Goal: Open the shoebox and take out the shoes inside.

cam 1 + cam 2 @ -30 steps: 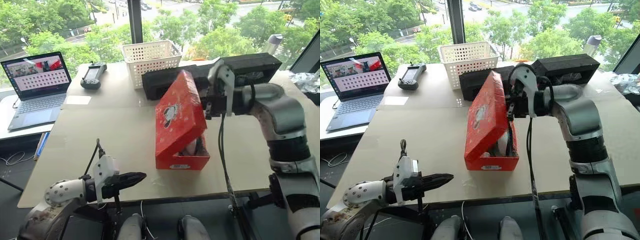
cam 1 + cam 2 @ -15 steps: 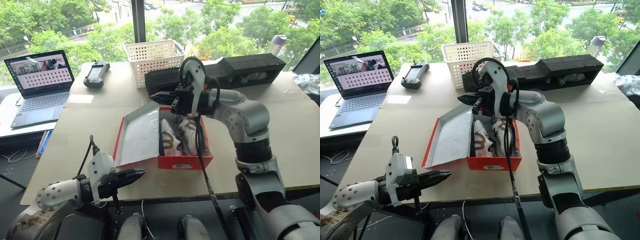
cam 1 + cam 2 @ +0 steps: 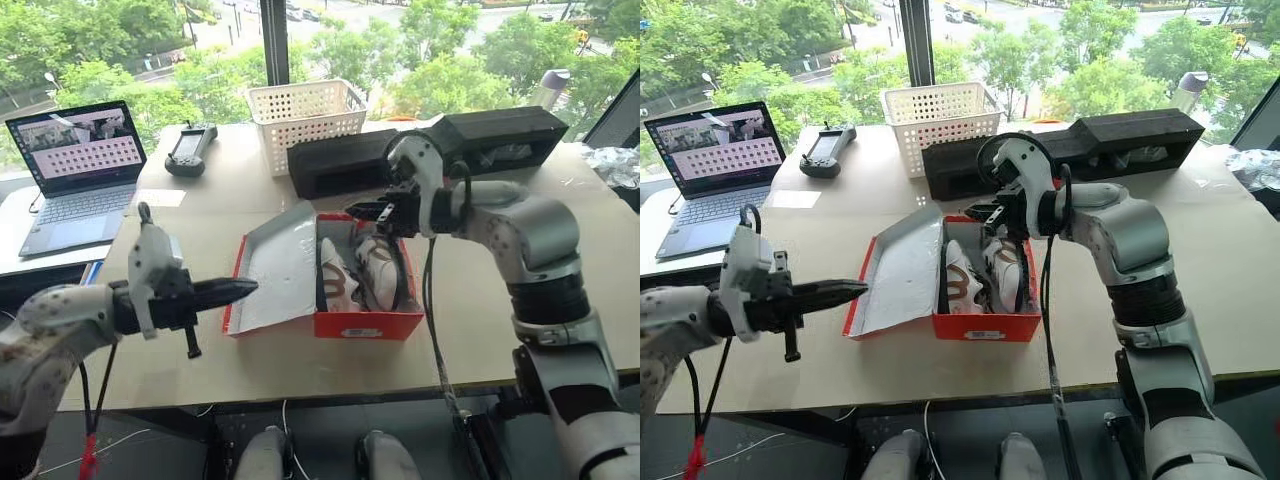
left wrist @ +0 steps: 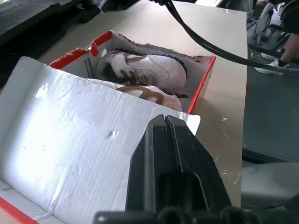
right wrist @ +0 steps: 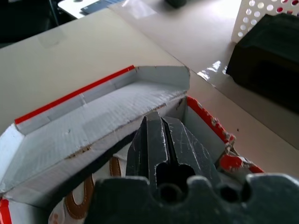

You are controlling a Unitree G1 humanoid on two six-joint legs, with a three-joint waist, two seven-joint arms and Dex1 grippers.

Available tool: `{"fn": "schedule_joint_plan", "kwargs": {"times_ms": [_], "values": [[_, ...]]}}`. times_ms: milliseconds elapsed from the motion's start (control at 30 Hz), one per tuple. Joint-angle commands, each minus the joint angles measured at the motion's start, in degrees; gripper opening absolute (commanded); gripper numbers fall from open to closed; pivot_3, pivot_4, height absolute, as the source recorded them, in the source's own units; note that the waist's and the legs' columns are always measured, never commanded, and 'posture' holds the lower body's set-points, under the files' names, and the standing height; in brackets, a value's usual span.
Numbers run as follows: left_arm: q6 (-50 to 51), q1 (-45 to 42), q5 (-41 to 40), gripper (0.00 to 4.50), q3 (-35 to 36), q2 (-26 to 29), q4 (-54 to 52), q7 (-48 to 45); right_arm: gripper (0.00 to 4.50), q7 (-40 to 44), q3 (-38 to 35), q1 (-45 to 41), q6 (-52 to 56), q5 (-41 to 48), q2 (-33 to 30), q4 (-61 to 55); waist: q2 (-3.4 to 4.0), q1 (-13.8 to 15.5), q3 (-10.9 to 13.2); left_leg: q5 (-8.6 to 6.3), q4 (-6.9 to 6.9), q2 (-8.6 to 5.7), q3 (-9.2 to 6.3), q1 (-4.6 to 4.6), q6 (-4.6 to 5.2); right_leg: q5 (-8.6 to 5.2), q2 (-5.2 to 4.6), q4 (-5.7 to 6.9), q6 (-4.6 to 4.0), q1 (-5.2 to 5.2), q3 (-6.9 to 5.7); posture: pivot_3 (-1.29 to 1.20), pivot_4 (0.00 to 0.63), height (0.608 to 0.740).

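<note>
The red shoebox (image 3: 365,325) lies open in the middle of the table. Its lid (image 3: 280,265) is folded out to the left, white inside facing up. Two white shoes (image 3: 375,270) with brown trim and dark laces lie side by side in the box, also seen as the shoes (image 4: 149,67) from the left wrist. My right gripper (image 3: 352,211) is shut and empty, hovering over the box's back edge near the lid hinge. My left gripper (image 3: 250,287) is shut and empty, its tip just at the lid's left edge, pointing toward the box.
Behind the box lie a long black foam block (image 3: 430,145) and a white perforated basket (image 3: 305,115). A handheld controller (image 3: 188,150) and an open laptop (image 3: 75,165) sit at the far left. Crumpled plastic (image 3: 610,160) lies at the right edge.
The lid went from standing upright to lying flat, open to the left, baring the shoes. My right gripper dropped toward the box's back edge. My left gripper rose to the lid's left edge.
</note>
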Motion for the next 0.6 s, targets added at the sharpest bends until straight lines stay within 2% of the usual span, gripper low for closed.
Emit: {"fn": "schedule_joint_plan", "kwargs": {"times_ms": [33,67,133,267,300,500,600], "values": [[-4.71,-2.87,3.94,0.01,-3.07,-0.05,4.71,-4.63,0.03,-2.43,0.56,-1.21,4.76,-0.98,-0.69,-1.19,-0.01,-0.23,0.01,0.01,-0.01,0.01,0.0,0.0,0.01,0.06,0.02,0.0,0.1,0.0,0.02,0.0,0.15,0.733],[-5.83,-3.86,4.77,0.01,-4.26,-0.82,6.18,-5.73,0.03,-4.37,0.57,-0.66,6.26,-1.8,-0.23,-0.66,-0.01,-0.2,0.01,0.02,-0.04,0.02,0.03,-0.01,0.05,0.1,0.03,0.01,0.18,-0.04,0.06,0.0,0.15,0.733],[-7.63,-5.64,6.07,0.0,-6.5,-2.19,8.96,-7.96,0.75,-8.05,-0.07,0.57,7.02,-3.27,1.34,0.67,-0.01,-0.11,0.01,0.14,-0.07,0.05,0.04,-0.02,0.23,0.11,0.07,0.02,0.2,-0.07,0.05,0.0,0.15,0.733],[-8.82,-7.65,6.97,0.0,-7.77,-3.22,11.83,-10.65,2.1,-9.94,0.15,1.36,6.87,-4.02,2.45,1.31,-0.02,-0.08,0.01,0.14,-0.09,0.07,0.05,-0.11,0.25,0.11,0.07,0.01,0.19,-0.13,0.05,0.0,0.15,0.733],[-9.26,-8.21,7.16,0.0,-7.87,-3.55,12.73,-11.16,2.34,-10.23,0.47,1.6,6.81,-4.32,2.4,1.27,-0.02,-0.06,0.02,0.15,-0.09,0.06,0.05,-0.13,0.26,0.11,0.06,0.02,0.2,-0.15,0.05,0.0,0.15,0.733],[-13.29,-11.53,9.62,0.0,-8.36,-6.7,18.85,-12.03,4.46,-9.7,4.46,2.8,6.62,-6.81,-0.69,-0.24,-0.02,0.03,0.02,0.17,-0.08,0.06,0.05,-0.15,0.29,0.11,0.09,0.04,0.21,-0.16,0.05,0.0,0.15,0.733],[-15.32,-11.52,10.74,0.0,-8.5,-8.6,19.98,-11.88,4.49,-8.38,6.15,3.91,7.72,-6.37,-2.13,-2.63,-0.02,0.03,0.02,0.17,-0.08,0.04,0.05,-0.15,0.3,0.11,0.07,0.02,0.22,-0.15,0.05,0.0,0.15,0.733]]}}
